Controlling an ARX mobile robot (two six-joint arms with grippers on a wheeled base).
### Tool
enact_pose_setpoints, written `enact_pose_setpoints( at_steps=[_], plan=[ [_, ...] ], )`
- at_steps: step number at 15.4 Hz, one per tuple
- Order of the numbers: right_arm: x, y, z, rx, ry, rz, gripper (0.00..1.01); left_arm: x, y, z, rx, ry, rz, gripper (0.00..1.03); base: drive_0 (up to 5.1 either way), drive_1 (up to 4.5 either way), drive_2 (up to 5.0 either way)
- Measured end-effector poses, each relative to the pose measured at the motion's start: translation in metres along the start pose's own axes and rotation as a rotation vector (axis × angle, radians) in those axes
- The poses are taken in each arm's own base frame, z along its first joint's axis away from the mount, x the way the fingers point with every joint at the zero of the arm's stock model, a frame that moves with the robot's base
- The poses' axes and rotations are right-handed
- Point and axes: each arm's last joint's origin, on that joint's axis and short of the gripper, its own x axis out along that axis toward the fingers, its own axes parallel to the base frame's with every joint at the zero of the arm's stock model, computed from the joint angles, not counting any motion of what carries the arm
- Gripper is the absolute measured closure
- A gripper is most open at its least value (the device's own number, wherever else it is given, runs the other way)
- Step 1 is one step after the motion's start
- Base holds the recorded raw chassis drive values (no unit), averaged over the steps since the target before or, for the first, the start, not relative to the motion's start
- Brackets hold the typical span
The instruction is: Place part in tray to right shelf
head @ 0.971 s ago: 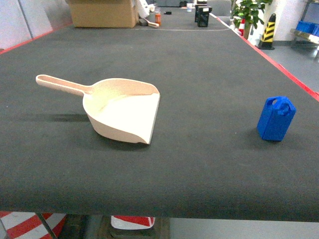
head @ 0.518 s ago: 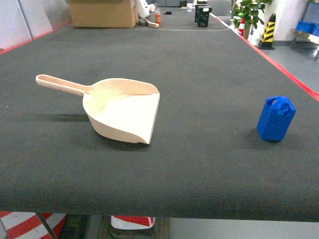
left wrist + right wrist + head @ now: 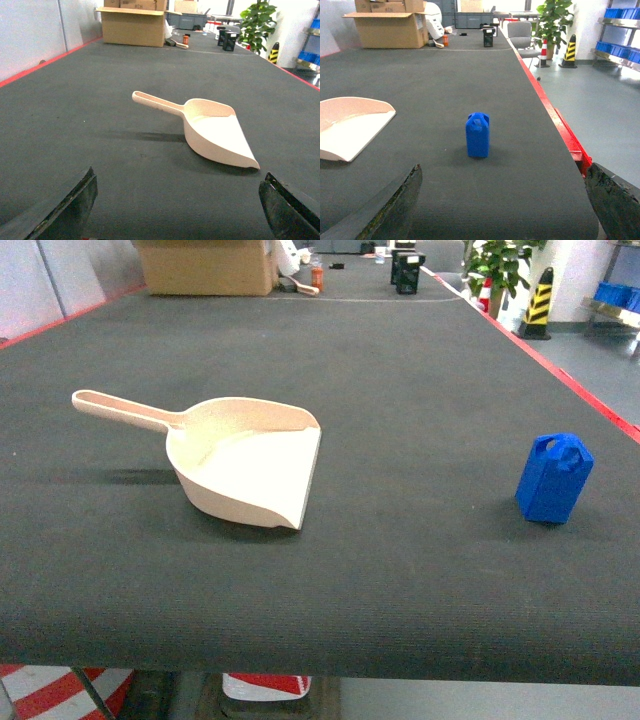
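Observation:
The part [image 3: 553, 478], a small bright blue block, stands upright on the dark table near its right edge; the right wrist view shows the part [image 3: 478, 135] ahead of my right gripper [image 3: 502, 200], which is open and holds nothing. The tray [image 3: 245, 465], a pale beige scoop, lies left of centre with its handle pointing far left. In the left wrist view the tray [image 3: 212, 132] lies ahead and to the right of my left gripper [image 3: 177, 202], also open and apart from it. Neither gripper shows in the head view. The right shelf is only partly visible.
The dark table [image 3: 400, 380] has a red edge [image 3: 570, 380] on its right. A cardboard box [image 3: 205, 265] and small black items [image 3: 407, 270] stand at the far end. A plant [image 3: 500, 265] and striped bollard [image 3: 540, 300] stand beyond; blue crates [image 3: 620, 47] sit on shelving at right.

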Motion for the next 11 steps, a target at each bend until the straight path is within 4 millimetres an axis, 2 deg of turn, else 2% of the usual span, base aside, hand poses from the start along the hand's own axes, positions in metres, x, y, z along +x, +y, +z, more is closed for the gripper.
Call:
enact_pose_setpoints(
  at_steps=[11],
  plan=[
    [0.0, 0.0, -0.0001, 0.0, 0.0, 0.0, 0.03, 0.0, 0.0, 0.0, 0.0, 0.0, 0.0, 0.05, 0.0, 0.0, 0.0]
  ],
)
